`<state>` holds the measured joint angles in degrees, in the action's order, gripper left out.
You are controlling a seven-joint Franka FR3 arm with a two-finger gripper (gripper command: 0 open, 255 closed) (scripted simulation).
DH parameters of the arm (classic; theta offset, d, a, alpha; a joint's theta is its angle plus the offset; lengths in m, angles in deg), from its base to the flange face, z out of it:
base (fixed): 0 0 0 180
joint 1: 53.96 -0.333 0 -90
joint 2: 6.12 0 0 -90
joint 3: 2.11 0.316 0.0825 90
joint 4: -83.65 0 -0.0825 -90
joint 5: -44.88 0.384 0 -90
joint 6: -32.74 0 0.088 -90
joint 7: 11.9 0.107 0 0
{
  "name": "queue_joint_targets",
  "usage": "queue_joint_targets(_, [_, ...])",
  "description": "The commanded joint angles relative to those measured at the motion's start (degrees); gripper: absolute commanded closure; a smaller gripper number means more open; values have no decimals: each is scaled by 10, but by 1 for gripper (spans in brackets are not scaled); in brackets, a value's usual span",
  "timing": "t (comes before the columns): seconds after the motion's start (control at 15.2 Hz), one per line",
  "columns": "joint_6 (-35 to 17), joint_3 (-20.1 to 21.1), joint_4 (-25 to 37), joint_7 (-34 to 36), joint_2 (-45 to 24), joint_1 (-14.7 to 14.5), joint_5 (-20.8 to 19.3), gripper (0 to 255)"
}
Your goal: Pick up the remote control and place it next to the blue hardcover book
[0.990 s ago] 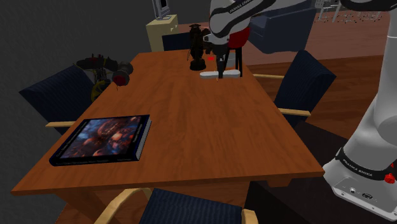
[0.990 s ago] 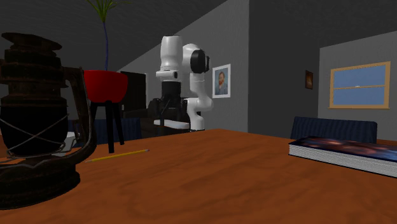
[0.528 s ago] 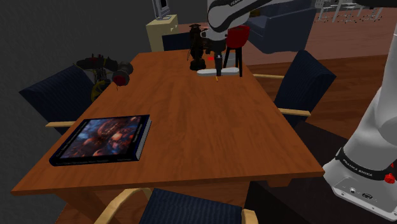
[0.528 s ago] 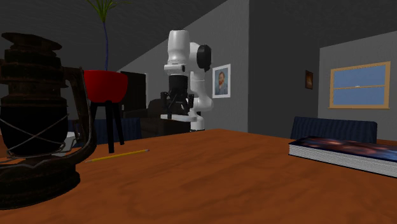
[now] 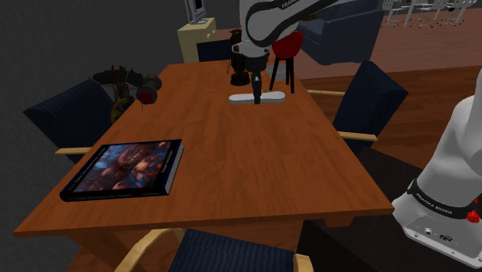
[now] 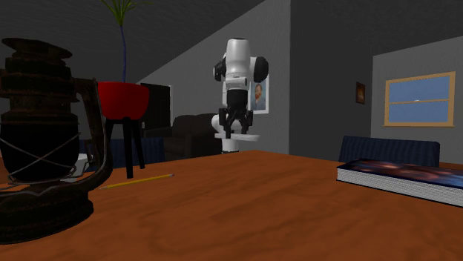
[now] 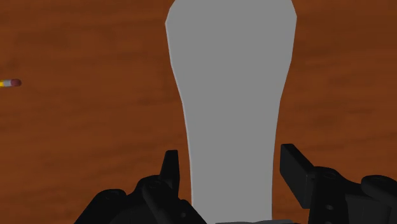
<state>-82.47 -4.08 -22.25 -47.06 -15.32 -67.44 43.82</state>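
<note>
Carry phase. Fingers [image 7: 170,173] clamped on the grey remote control [image 7: 232,95], above the desk [image 5: 255,162]. I would carry it level toward 8 o'clock in the shoulder view and lower it just beside the book [image 5: 127,168], not onto it.

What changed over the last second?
The black hand, clamped on the flat pale grey remote control, raised it and carried it toward the shoulder view's left, away from the red plant pot. The dark picture-covered hardcover book, black lantern and yellow pencil stayed put.

Dim, flat light (darkest on the walls [image 6: 326,74]); table [image 5: 255,154] evenly lit.
</note>
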Motion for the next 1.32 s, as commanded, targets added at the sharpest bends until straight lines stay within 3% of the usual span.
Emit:
queue_joint_targets(0.0, [0,10,-11,26,10,-14,-2,255])
queue_joint_targets(0.66, [-1,66,-31,158,26,-88,-9,255])
queue_joint_targets(1.25, [12,116,8,279,-3,-155,-20,255])
